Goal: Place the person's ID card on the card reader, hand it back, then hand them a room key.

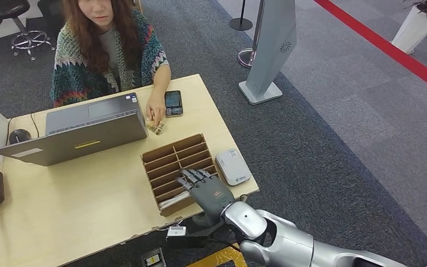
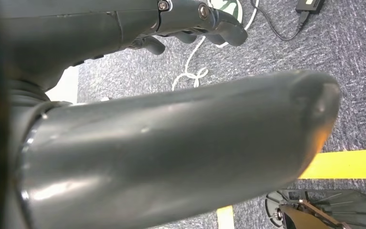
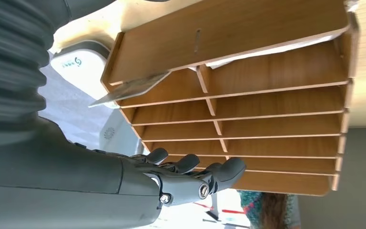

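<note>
Over the wooden slot rack, right hand reaching for a room key.

Near the rack's (image 1: pixel 173 158) close end, a thin pale card (image 3: pixel 128 90) (by the look of it a room key) lies tilted in one compartment, an edge poking past the wall beside the white card reader (image 1: pixel 233 166). I judge it light, stiff and slick, best pinched by that protruding edge rather than pried up flat. The right hand (image 1: pixel 207 186) hovers palm-down above the rack's nearer compartments, fingers (image 3: pixel 190 164) extended and slightly spread, holding nothing. The left hand (image 2: pixel 190 21) hangs above the carpet, fingers loosely curled, nothing in them. Across the table (image 1: pixel 89 206), the person (image 1: pixel 108 47) rests a hand beside a phone (image 1: pixel 173 103) and laptop (image 1: pixel 83 130).
</note>
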Tool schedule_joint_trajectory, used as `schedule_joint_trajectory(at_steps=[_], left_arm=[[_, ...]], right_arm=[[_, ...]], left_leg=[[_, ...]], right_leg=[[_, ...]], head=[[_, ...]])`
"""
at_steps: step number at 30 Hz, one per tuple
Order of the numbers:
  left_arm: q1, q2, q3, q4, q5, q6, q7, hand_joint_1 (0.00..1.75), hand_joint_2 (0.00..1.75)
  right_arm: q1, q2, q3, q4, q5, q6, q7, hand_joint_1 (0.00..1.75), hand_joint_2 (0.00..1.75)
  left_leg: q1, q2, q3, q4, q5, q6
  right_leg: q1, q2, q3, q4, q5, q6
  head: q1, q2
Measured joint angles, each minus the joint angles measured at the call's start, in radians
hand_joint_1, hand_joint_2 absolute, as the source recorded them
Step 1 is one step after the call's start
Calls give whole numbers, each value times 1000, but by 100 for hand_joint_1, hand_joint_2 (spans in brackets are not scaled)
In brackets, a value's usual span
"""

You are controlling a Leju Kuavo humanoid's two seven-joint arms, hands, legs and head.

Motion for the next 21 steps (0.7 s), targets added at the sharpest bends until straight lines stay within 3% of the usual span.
schedule_joint_trajectory(at_steps=[9, 21], left_arm=[[0, 1, 0, 0, 9, 3, 0, 0, 0], [-5, 2, -4, 0, -2, 1, 0, 0, 0]], right_arm=[[2, -9, -16, 47, 14, -100, 70, 0, 175], [29, -52, -54, 87, 8, -160, 119, 0, 175]], left_leg=[[0, 0, 0, 0, 0, 0], [0, 0, 0, 0, 0, 0]], right_leg=[[0, 0, 0, 0, 0, 0], [0, 0, 0, 0, 0, 0]], head=[[0, 0], [0, 0]])
